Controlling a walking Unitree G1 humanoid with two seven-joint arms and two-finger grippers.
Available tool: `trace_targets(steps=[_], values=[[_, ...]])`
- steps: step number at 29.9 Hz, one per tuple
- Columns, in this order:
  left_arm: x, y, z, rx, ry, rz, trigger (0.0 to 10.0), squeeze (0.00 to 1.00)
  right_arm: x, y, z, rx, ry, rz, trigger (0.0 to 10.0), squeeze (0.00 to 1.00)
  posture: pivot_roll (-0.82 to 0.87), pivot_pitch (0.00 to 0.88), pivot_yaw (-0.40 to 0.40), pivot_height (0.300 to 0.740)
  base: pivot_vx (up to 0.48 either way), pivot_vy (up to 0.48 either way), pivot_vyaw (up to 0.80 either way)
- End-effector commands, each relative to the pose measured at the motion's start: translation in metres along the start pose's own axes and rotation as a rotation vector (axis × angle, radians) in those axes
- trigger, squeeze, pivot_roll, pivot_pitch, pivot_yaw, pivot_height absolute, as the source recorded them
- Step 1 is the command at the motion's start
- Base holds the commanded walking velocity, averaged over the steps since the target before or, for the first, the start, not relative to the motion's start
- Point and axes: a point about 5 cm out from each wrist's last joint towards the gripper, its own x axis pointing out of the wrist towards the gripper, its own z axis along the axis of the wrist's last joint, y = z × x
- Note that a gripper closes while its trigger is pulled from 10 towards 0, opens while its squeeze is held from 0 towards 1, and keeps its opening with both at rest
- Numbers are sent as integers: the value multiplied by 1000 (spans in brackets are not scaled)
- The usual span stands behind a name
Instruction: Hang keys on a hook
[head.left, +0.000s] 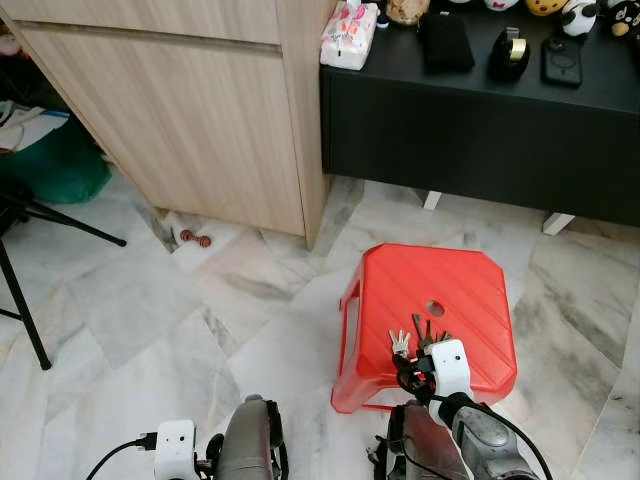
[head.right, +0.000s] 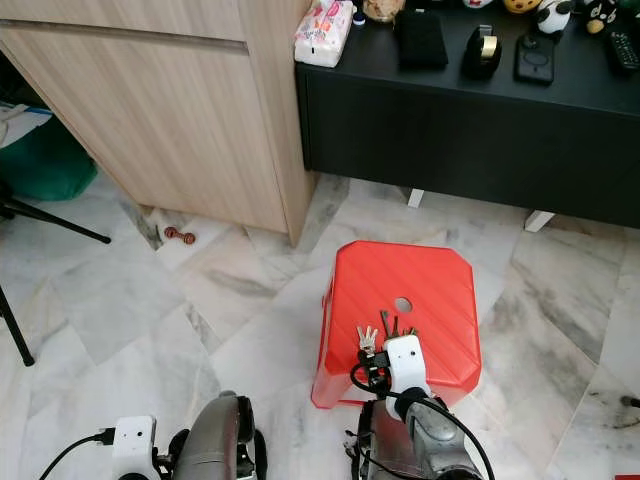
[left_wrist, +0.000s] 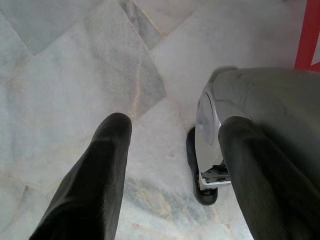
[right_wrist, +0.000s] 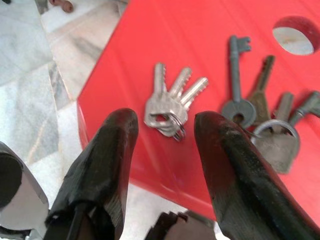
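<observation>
The red stool (head.left: 430, 300) stands on the marble floor (head.left: 150, 310), before the black cabinet (head.left: 480, 120); no hook is visible. The right gripper (right_wrist: 162, 145) hangs over the stool's near edge, fingers spread, empty. The silver keys (right_wrist: 172, 102) lie just beyond the fingertips, blades pointing away; darker keys (right_wrist: 260, 112) lie beside them. The left gripper (left_wrist: 172, 165) hangs open over the floor, farther off.

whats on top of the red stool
On the red plastic stool lie two key bunches: a small silver set of three keys and a darker bunch of older keys beside it. The right claw, open, hovers over the silver set. The stool's near edge is partly covered.
</observation>
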Motion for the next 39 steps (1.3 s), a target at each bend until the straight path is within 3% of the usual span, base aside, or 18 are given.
trace_targets(steps=[1,5,11,31,32,33,34,36,37,38,39], values=[[-5,-7,-5,-14,-4,-24,10000,0,-2,1,-5,19,3,1,10000,0,100,332,1,638,0,0,0],[-1,-8,14,-31,-102,-32,10000,0,-1,2,-2,10,-5,16,10000,0,106,343,-4,638,0,0,0],[3,-12,31,-40,-160,-39,10000,0,-1,2,-2,1,-4,24,10000,0,107,352,-10,638,0,0,0],[-2,-12,41,-52,-214,-51,10000,0,-3,-1,-6,2,14,-1,10000,0,115,372,-13,638,0,0,0],[-2,-12,42,-51,-218,-51,10000,0,-4,-1,-6,2,14,-2,5137,0,116,376,-12,638,0,0,0],[-2,-11,44,-51,-224,-51,10000,0,-4,-2,-6,2,15,-6,6039,0,118,378,-11,638,0,0,0],[-2,-11,44,-51,-225,-51,10000,0,-4,-2,-6,1,16,-7,6039,0,118,378,-11,638,0,0,0],[-2,-11,45,-50,-229,-53,10000,0,-4,-3,-6,1,18,-10,4039,0,117,380,-10,638,0,0,0],[-2,-11,45,-50,-230,-53,10000,0,-4,-3,-7,1,18,-11,4039,0,117,382,-9,638,0,0,0],[-3,-12,46,-50,-232,-54,10000,0,-5,-4,-7,3,19,-17,0,0,118,386,-8,638,0,0,0],[-3,-12,46,-50,-232,-54,10000,0,-5,-4,-7,3,19,-17,0,0,118,386,-8,638,0,0,0]])
